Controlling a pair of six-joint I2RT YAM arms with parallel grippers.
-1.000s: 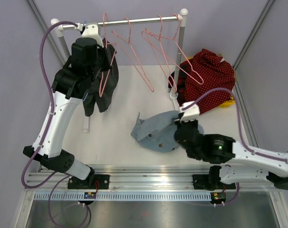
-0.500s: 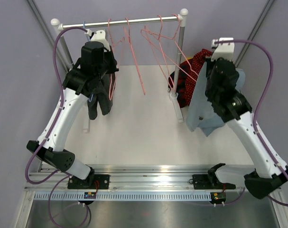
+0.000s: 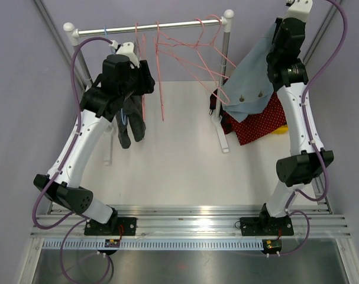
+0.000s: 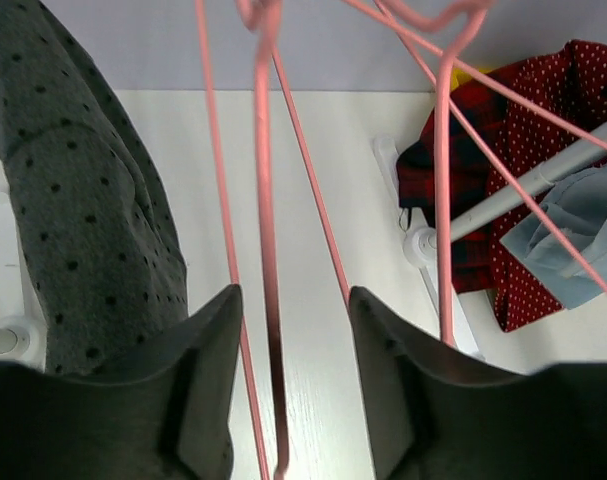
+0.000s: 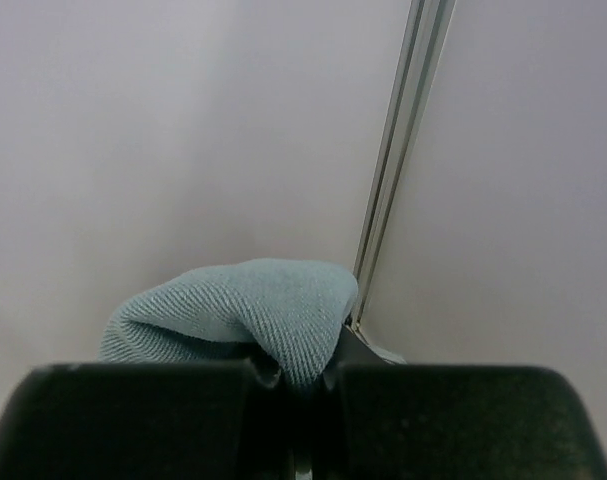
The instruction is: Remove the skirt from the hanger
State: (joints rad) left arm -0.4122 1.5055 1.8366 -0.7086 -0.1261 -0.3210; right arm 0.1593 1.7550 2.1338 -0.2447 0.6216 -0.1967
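Note:
A dark grey dotted skirt (image 3: 132,121) hangs at the left end of the rack, just beside my left gripper (image 3: 145,80); what it hangs from is hidden behind the arm. In the left wrist view the skirt (image 4: 83,230) is left of my open left gripper (image 4: 293,380), and a pink hanger (image 4: 268,300) runs between the fingers without being pinched. My right gripper (image 3: 280,44), raised high at the back right, is shut on a light blue garment (image 3: 250,86) that dangles from it. In the right wrist view its fabric (image 5: 253,305) bulges above the closed right gripper (image 5: 298,385).
Several bare pink hangers (image 3: 185,44) hang tangled on the rack rail (image 3: 149,26). The rack's right post (image 3: 225,71) stands on a base near mid-table. A red dotted garment (image 3: 263,121) lies heaped at the right, behind the blue one.
My left gripper has opened around the hanger wire. My right arm swung further up to the back right, carrying the blue garment over the red heap.

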